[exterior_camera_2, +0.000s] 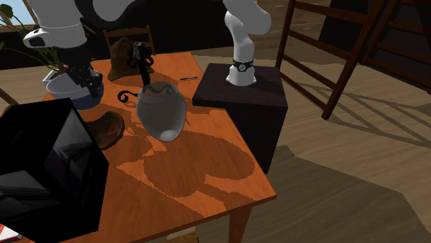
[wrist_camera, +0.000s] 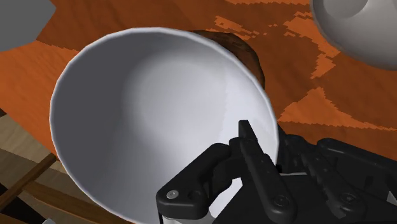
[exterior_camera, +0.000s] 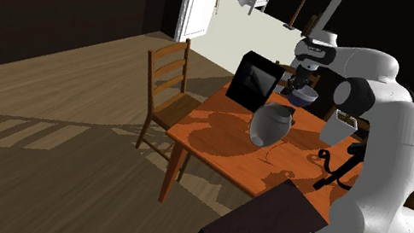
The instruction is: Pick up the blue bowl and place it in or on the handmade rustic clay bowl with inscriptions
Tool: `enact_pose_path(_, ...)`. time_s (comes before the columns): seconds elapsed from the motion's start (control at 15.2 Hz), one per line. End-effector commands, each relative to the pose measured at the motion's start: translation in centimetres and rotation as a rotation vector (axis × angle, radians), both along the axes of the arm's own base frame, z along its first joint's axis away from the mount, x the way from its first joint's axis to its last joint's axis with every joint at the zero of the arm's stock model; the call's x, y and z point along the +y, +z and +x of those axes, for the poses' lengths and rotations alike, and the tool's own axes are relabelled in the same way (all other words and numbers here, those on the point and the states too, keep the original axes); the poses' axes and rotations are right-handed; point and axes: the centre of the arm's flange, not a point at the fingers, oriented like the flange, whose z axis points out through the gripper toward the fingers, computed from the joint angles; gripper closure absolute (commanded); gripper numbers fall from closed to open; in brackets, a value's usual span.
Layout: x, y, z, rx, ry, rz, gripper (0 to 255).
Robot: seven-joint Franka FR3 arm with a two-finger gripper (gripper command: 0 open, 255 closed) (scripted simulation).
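The blue bowl (exterior_camera_2: 65,93) was gripped at its rim by the jaws, raised above the desk (exterior_camera_2: 207,172) near the brown clay bowl (exterior_camera_2: 103,128). Centring over it was judged needed before lowering.

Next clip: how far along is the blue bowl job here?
Done: the gripper is shut on the blue bowl at its rim, and the bowl hangs clear of the table. In hand: it is near the brown clay bowl, which peeks past its rim. Left: lowering it in and letting go.
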Motion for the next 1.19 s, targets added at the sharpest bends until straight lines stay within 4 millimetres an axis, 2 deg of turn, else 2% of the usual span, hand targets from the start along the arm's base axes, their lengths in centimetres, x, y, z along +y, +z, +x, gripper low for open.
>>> enact_pose_path(0.0,-0.4,-0.9,0.0,-0.001,0.001,0.000,255)
enact_pose_path(0.92,-0.4,-8.3,0.0,-0.001,0.001,0.000,255)
enact_pose_path(1.12,-0.4,-8.7,0.0,-0.001,0.001,0.000,255)
